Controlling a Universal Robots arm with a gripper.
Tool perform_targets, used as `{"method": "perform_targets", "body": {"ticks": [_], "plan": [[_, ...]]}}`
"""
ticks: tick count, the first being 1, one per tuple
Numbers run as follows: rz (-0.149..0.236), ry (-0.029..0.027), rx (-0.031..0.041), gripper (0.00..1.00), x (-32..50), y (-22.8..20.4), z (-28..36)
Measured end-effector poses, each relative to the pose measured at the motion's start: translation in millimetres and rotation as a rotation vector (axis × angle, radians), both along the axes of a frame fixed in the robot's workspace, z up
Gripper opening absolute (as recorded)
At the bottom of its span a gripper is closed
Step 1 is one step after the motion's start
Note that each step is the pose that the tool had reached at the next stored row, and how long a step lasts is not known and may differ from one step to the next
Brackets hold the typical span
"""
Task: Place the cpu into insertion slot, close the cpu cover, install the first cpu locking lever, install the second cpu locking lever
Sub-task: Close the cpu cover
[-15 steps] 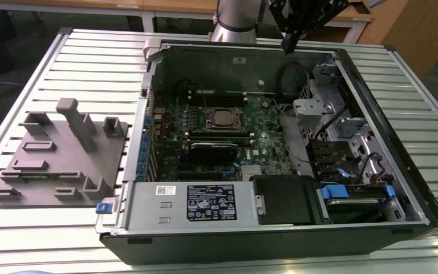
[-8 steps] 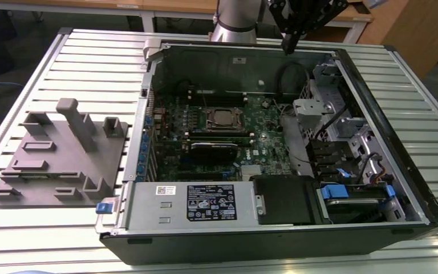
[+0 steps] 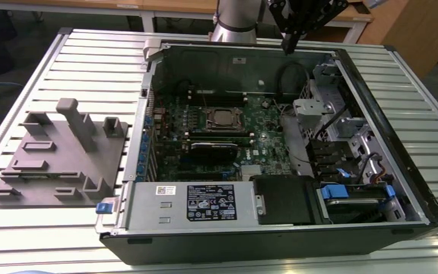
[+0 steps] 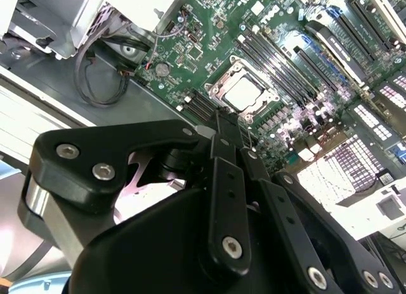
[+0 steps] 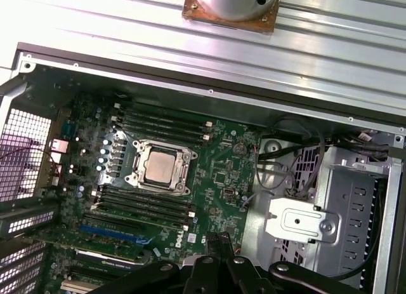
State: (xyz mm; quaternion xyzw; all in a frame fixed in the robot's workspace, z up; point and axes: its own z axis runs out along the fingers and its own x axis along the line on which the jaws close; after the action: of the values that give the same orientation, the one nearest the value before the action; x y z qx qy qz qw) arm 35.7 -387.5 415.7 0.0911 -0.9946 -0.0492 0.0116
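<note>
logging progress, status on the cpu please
gripper shut, empty, high over the open computer case. cpu seated in insertion slot, cpu cover down around it. nothing blocking the slot.

Silvery-grey arm, black jaws of linked plates with silver hex-socket screws

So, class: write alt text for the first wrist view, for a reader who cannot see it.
A silver-topped cpu sits in the insertion slot of a green motherboard inside an open computer case, seen from above. The black gripper, shut and empty, shows at the picture's edge, apart from the cpu.
</note>
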Motion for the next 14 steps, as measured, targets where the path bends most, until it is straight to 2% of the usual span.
{"method": "perform_targets", "body": {"ticks": [11, 14], "plan": [[0.000, 0.0000, -0.0001, 0.10, 0.0, 0.0, -0.2], [0.000, -0.0046, 0.0002, 0.10, -0.3, -0.3, -1.3]]}}
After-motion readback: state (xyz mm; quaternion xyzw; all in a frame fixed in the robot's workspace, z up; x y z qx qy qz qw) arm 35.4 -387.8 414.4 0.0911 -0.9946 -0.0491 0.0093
